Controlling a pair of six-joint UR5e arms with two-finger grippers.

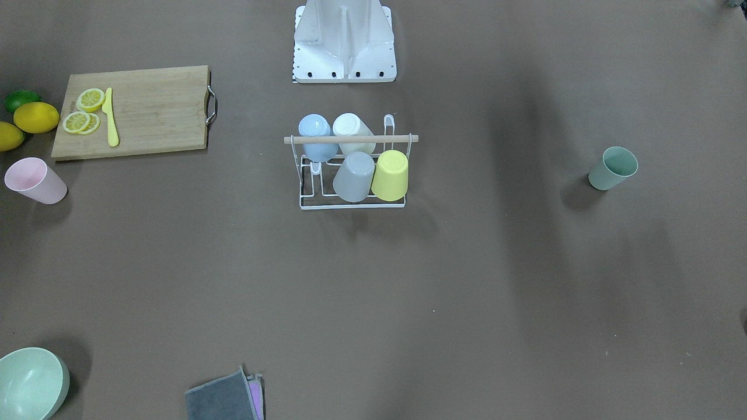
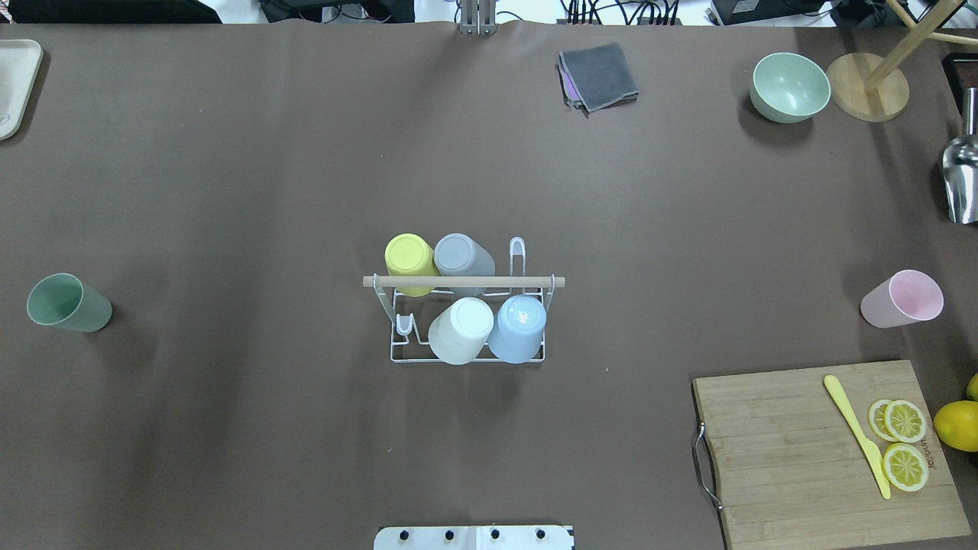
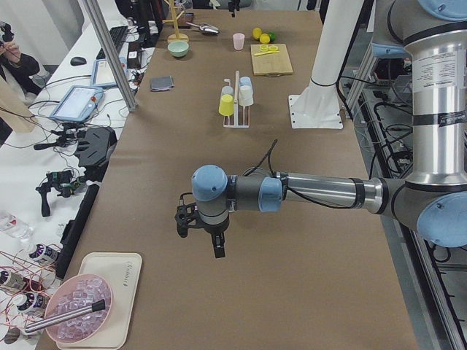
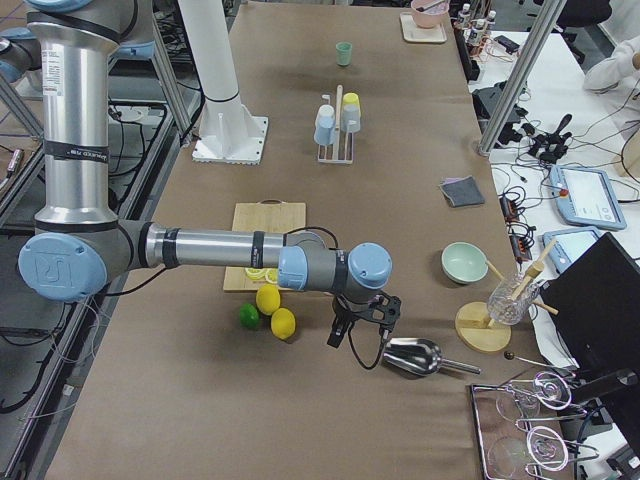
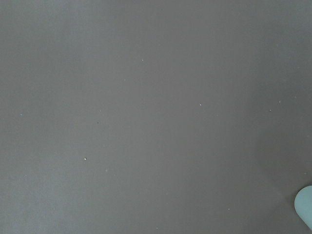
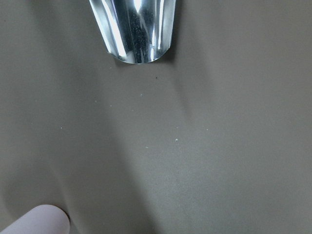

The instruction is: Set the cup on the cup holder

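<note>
Holding four upturned cups [image 2: 461,340], cup holder [image 2: 466,281] sits center; green cup [image 2: 67,302] far left, upright; left gripper [image 3: 199,239], right gripper [image 4: 356,350]: wide open.

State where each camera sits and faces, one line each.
Front-facing: across the table, down on the cup holder; robot base at top.
Overhead: behind robot, forward-down; base at bottom.
Exterior left: table's left end; left arm near.
Exterior right: opposite end; right arm near.
Left wrist: down at table, green cup.
Right wrist: down at table, scoop.
All exteriors share the cup holder.
</note>
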